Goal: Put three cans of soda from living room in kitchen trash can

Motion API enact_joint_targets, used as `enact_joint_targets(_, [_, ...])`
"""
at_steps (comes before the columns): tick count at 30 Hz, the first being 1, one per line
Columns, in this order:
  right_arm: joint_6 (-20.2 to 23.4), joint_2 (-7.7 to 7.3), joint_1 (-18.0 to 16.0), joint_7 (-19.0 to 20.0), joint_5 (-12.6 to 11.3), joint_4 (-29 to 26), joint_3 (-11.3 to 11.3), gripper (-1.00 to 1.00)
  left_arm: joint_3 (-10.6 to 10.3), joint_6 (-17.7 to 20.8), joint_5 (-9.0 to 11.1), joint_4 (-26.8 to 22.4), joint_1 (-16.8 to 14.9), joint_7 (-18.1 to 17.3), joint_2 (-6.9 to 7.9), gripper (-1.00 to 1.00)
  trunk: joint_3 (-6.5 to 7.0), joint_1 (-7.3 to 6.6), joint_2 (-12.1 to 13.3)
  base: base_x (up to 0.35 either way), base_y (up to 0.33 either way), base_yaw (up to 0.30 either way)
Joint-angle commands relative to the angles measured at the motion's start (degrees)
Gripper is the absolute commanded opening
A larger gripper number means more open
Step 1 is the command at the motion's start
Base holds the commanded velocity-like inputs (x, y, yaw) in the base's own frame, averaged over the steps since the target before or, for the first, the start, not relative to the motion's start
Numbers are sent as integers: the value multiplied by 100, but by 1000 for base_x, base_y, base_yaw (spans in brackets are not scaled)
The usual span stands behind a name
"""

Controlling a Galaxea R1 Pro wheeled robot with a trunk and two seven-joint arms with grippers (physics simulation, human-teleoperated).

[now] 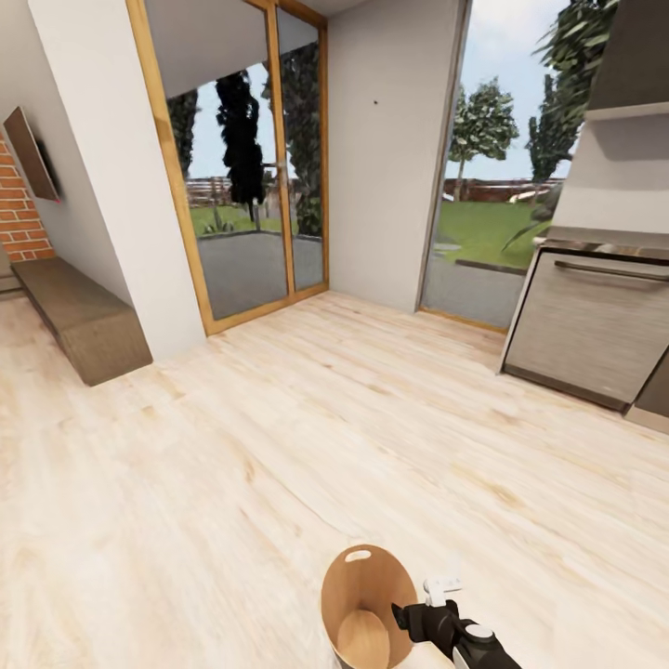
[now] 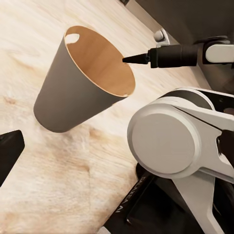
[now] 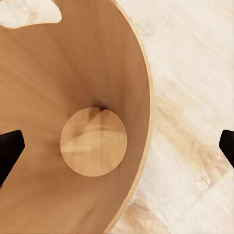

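Head view: the bin (image 1: pixel 369 609) stands on the wood floor (image 1: pixel 279 446), well apart from the glass doors (image 1: pixel 246 167); the right gripper (image 1: pixel 401 615) reaches over its rim. No cans visible.

Left wrist view: bin (image 2: pixel 83 85) upright; left gripper's spread cannot be told.

Right wrist view: fingers apart, straddling the bin wall (image 3: pixel 131 87); inside empty. Likely light, stiff, smooth; grasp it by the rim.

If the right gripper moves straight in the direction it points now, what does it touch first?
Probably the trash can: the right gripper looks down across its rim, so its near wall or brown bottom likely comes first. Depth is unclear.
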Motion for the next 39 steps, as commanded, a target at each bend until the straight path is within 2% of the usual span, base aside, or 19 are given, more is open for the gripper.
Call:
enact_joint_targets(1, [0,0,0,0,0,2,0,100,-1,0,-2,1,0,0,0,100,0,0,0,223,0,0])
enact_joint_targets(39, [-6,7,-2,-16,8,121,4,100,-1,0,-4,4,0,9,1,100,-1,0,0,18,0,0])
